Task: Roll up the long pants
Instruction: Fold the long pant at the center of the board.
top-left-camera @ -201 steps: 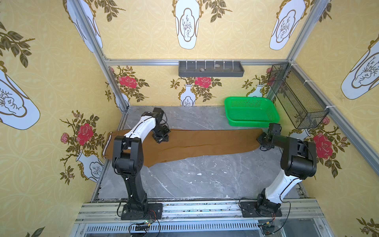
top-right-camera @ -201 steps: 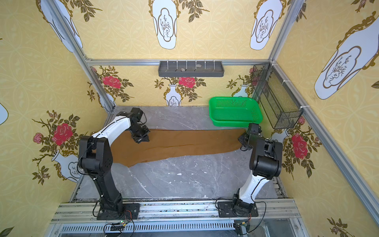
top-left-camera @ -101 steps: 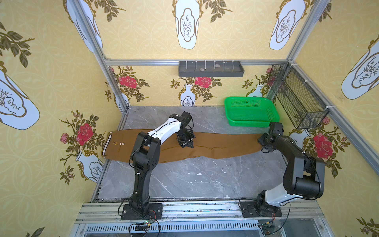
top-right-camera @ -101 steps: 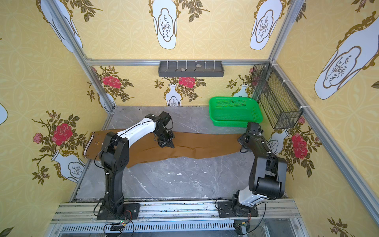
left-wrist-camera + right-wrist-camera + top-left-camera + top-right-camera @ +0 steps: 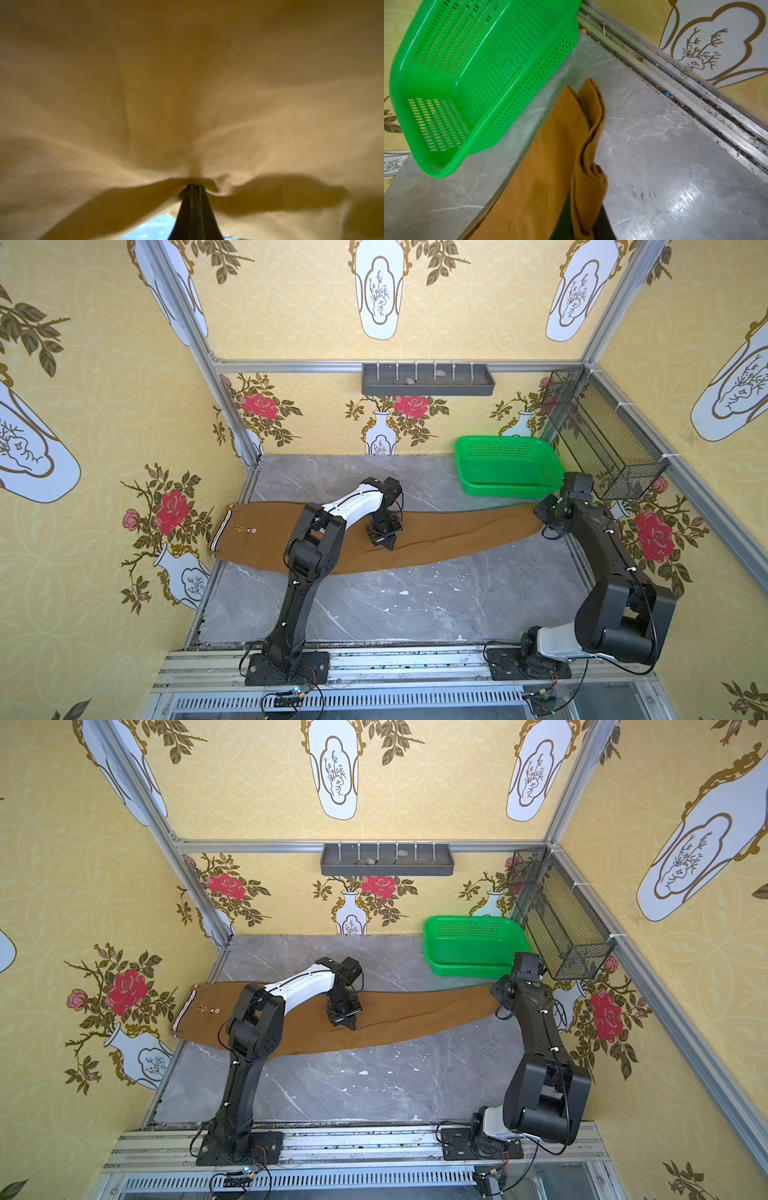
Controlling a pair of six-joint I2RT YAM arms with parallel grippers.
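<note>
The long pants (image 5: 457, 535) (image 5: 415, 1015) lie stretched across the marble table. Their striped waistband (image 5: 219, 531) is at the left and the leg ends are at the right. My left gripper (image 5: 388, 545) (image 5: 194, 185) points down onto the middle of the legs. It is shut, with ochre cloth (image 5: 187, 83) bunched at its tip and lifted slightly off the table. At the right end, my right gripper (image 5: 544, 516) (image 5: 582, 220) is shut on the folded leg hems (image 5: 589, 145).
A green plastic basket (image 5: 507, 466) (image 5: 467, 83) stands at the back right, just behind the leg ends. A black wire basket (image 5: 602, 439) hangs on the right wall and a grey shelf (image 5: 428, 381) on the back wall. Bare marble table (image 5: 415, 605) shows in front of the pants.
My left gripper has moved right along the pants, from near the waist to the middle of the legs. The right gripper has stayed at the hems while its arm stretched out.
</note>
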